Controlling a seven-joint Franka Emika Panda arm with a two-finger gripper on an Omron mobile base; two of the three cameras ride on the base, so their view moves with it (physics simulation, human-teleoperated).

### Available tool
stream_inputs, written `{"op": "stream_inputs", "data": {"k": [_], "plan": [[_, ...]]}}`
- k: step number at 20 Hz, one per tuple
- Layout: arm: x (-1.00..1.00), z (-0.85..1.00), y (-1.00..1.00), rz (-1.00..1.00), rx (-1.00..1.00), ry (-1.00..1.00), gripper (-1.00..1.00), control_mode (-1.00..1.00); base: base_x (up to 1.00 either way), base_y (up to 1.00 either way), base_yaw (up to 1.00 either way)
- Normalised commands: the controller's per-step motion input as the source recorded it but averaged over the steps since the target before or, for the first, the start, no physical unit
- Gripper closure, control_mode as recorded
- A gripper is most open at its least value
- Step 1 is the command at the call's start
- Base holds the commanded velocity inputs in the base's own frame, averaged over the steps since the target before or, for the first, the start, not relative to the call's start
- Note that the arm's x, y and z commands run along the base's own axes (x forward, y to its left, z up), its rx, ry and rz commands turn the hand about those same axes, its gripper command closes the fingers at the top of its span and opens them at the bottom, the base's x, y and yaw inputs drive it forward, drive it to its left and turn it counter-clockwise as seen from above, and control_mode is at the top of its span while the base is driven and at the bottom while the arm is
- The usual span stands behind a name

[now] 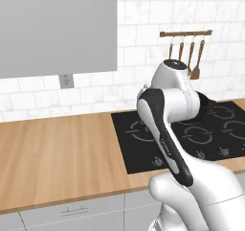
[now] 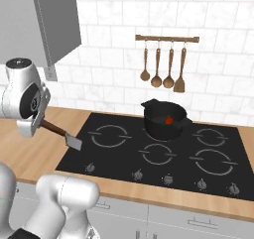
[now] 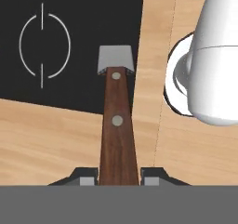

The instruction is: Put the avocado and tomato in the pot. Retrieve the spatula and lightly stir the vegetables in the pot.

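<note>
Black pot [image 2: 163, 121] sits on the hob's [image 2: 124, 156] back burner, red tomato [image 2: 169, 120] inside; wooden-handled spatula [image 2: 64, 136] hangs tilted over the hob's left edge.

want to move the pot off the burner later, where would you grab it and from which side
Probably by the short handle jutting from the rim of the black pot, coming in from the pot's left rear in the right base view. The round body looks too wide for the jaws; the handle is the one narrow part. The gripper is now shut on the spatula, so that goes down first.
</note>
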Motion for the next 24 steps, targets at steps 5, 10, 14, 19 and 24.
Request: {"op": "stream_inputs", "data": {"k": [5,10,14,19,24], "plan": [[0.00,0.00,-0.22,-0.05,0.00,0.00,1.00,1.00,0.00,-0.19,-0.03],[0.00,0.00,0.00,0.00,0.00,0.00,1.00,1.00,0.01,-0.95,-0.09],[0.00,0.00,0.00,0.00,0.00,0.00,1.00,1.00,0.07,-1.00,-0.07],[0.00,0.00,0.00,0.00,0.00,0.00,1.00,1.00,0.51,-0.80,-0.04],[0.00,0.00,0.00,0.00,0.00,0.00,1.00,1.00,0.99,-0.38,0.00]]}}
